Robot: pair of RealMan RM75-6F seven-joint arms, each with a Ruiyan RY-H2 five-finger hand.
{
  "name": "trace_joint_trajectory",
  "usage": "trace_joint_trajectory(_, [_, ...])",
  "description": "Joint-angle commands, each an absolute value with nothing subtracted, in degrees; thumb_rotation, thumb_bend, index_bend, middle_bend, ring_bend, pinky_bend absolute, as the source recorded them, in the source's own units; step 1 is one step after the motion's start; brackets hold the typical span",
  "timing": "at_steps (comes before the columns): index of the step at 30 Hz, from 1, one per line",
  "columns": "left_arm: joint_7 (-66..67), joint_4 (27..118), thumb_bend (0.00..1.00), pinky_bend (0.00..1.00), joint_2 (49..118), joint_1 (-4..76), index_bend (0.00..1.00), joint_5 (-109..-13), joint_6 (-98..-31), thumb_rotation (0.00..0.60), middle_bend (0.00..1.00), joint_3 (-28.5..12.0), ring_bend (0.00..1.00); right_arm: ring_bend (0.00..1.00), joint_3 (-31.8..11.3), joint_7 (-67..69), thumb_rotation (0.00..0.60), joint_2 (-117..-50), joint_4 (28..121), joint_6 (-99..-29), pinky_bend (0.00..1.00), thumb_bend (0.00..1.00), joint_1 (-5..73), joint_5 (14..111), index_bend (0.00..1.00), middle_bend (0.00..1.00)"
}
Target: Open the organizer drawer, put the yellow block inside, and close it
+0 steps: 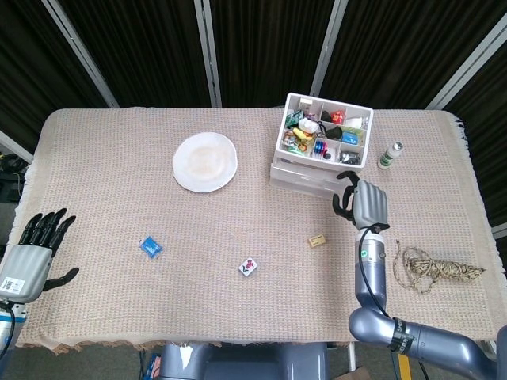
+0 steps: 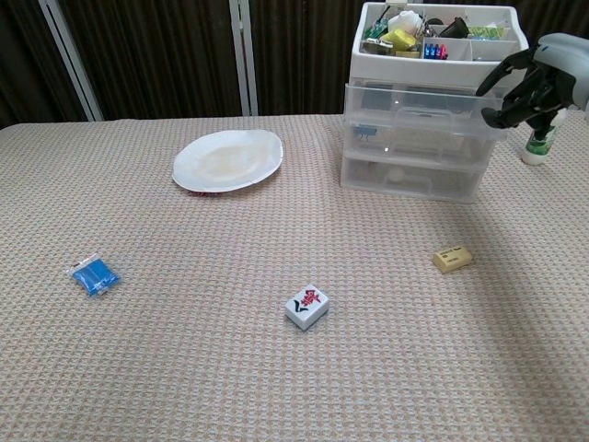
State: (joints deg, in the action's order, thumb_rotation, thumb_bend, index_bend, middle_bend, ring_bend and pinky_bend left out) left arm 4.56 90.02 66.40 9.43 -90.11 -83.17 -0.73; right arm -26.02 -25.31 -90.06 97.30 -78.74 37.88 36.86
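Observation:
The clear plastic organizer [image 1: 305,176] [image 2: 414,143] stands at the back right of the table, all its drawers closed and an open tray of small items on top. The yellow block [image 1: 318,241] [image 2: 452,259] lies on the cloth in front of it. My right hand [image 1: 363,203] [image 2: 538,81] hovers at the organizer's right front corner, fingers curled toward the drawer fronts, holding nothing. My left hand [image 1: 36,251] rests open at the table's front left edge, seen only in the head view.
A white plate [image 1: 205,161] [image 2: 227,159] sits at the back centre. A blue packet [image 1: 150,247] [image 2: 95,276] and a mahjong tile [image 1: 249,267] [image 2: 306,307] lie on the cloth. A small bottle [image 1: 389,155] [image 2: 539,136] stands right of the organizer; a rope bundle [image 1: 432,267] lies at the right.

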Motion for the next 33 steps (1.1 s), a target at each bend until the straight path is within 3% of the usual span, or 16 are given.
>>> trace_joint_trajectory(1, [4.57,90.00,0.21,0.00,66.40,9.42,0.07,-90.16,-83.22,0.600,0.00,-0.72,0.00,0.77,-25.90,-25.30,0.600,-90.25,97.22,-78.55,0.65,0.39,37.72,36.39,0.36,0.76])
trace_joint_trajectory(9, [4.55,89.97,0.21,0.00,66.42,9.40,0.07,-90.21,-83.27,0.600,0.00,-0.70,0.00,0.77,-25.55,-25.09,0.600,-90.24,97.85,-78.58,0.65,0.39,37.24,36.44,0.44,0.76])
trace_joint_trajectory(19, [4.77,89.86,0.21,0.00,66.54,9.31,0.07,-90.41,-83.61,0.600,0.00,-0.73,0.00,0.77,-24.28,-24.47,0.600,-88.47,101.96,-79.97,0.65,0.39,35.14,38.00,0.44,0.76])
trace_joint_trajectory(33, [5.55,89.56,0.21,0.00,67.04,9.05,0.07,-90.88,-84.50,0.600,0.00,-0.77,0.00,0.77,-19.24,-22.96,0.600,-84.08,111.05,-83.11,0.65,0.39,30.04,44.85,0.44,0.76])
